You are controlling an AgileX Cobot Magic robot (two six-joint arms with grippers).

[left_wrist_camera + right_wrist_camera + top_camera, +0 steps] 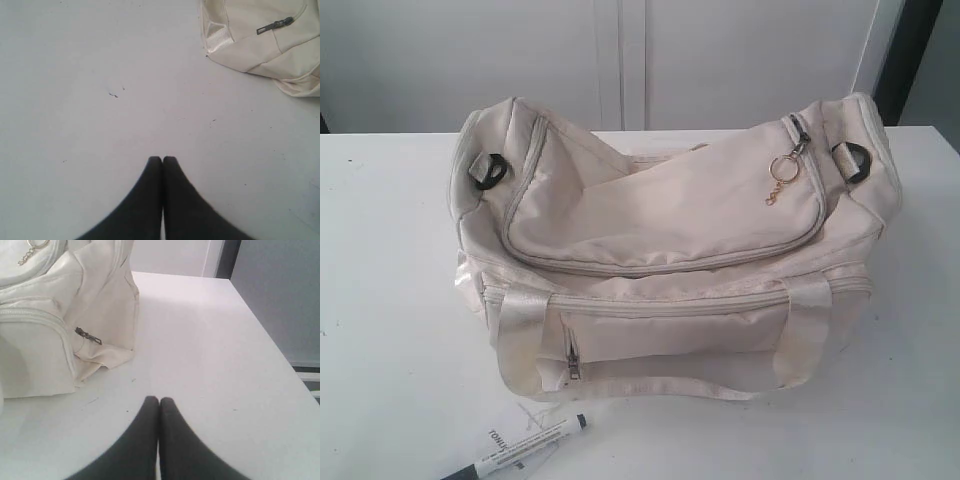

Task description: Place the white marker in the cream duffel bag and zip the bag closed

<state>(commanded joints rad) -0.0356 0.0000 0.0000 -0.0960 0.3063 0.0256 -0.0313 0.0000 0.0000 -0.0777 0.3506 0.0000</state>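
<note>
both our left fingers (150, 190) and right fingers (147, 430) are pressed together, empty. the marker (520, 448) lies on the surface (390, 330) at seven o'clock of the bag (670, 230); we should spread the left pair and pinch mid-barrel, crosswise.

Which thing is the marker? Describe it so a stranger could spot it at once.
Start at the big cream bag on the white table. Just in front of the bag, by the exterior view's bottom edge, lies the marker at a slant. It is a slim white stick with black ends and black print, unlike the flat paper tag beside it.
</note>
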